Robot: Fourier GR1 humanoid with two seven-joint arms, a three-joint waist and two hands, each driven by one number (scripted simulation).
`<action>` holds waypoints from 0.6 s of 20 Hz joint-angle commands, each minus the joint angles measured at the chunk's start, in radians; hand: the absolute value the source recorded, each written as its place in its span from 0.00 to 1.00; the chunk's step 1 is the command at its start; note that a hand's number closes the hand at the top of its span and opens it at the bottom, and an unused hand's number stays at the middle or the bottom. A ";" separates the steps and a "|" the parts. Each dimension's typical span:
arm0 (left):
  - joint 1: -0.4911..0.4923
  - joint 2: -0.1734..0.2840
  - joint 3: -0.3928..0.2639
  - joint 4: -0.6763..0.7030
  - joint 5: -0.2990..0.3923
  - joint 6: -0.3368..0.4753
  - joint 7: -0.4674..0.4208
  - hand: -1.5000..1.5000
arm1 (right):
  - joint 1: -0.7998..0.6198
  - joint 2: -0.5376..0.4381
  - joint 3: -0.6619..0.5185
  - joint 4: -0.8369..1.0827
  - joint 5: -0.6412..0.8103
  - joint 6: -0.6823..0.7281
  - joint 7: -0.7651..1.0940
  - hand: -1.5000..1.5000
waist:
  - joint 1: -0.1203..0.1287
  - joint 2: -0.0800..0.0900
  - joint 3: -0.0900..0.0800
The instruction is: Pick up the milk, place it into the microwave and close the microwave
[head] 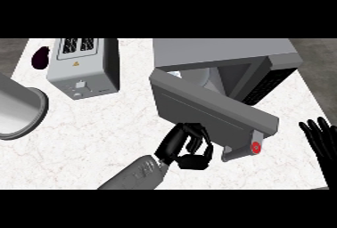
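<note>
Left hand [187, 149], fingers curled, sits against the half-open microwave door [211, 111], holding nothing. Milk [191, 76] prob. already inside the microwave [223, 51], behind the door, up-right of that hand. Right hand [321, 140] rests open at right edge, farther off.

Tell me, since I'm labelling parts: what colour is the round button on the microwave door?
Red with a pale centre; the button shows in the head view, low on the microwave door.

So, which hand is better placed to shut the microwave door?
The left hand: it is already at the half-open door. The right hand rests open at the right edge.
</note>
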 commanded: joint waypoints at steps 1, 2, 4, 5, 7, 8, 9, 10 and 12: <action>-0.042 -0.008 -0.055 -0.004 0.101 0.085 -0.042 1.00 | -0.016 0.006 0.029 -0.035 -0.032 0.024 0.031 0.00 | -0.032 0.011 -0.001; -0.066 -0.008 -0.043 0.010 0.123 0.073 -0.050 1.00 | -0.031 -0.035 0.005 -0.052 -0.059 0.040 0.065 0.00 | -0.035 0.013 -0.002; -0.073 -0.008 -0.049 -0.006 0.179 0.095 -0.067 1.00 | -0.021 -0.035 0.027 -0.065 -0.062 0.060 0.069 0.00 | -0.046 0.014 -0.002; -0.096 -0.008 -0.043 -0.013 0.189 0.129 -0.067 1.00 | -0.023 -0.056 0.013 -0.083 -0.074 0.060 0.094 0.00 | -0.054 0.012 -0.002; -0.107 -0.008 -0.038 -0.011 0.222 0.176 -0.089 1.00 | -0.049 -0.060 0.006 -0.092 -0.078 0.050 0.100 0.00 | -0.062 0.017 -0.003; -0.118 -0.008 -0.019 -0.011 0.239 0.203 -0.091 1.00 | -0.032 -0.100 -0.016 -0.113 -0.096 0.074 0.114 0.00 | -0.075 0.013 -0.003; -0.143 -0.008 -0.008 0.001 0.256 0.223 -0.095 1.00 | -0.043 -0.080 -0.004 -0.099 -0.083 0.060 0.110 0.00 | -0.070 0.018 -0.002; -0.147 -0.008 0.013 0.002 0.274 0.251 -0.100 1.00 | -0.052 -0.101 -0.013 -0.120 -0.100 0.071 0.121 0.00 | -0.078 0.018 -0.003; -0.171 -0.008 0.025 0.008 0.323 0.289 -0.089 1.00 | -0.064 -0.117 -0.014 -0.115 -0.094 0.074 0.138 0.00 | -0.077 0.022 -0.002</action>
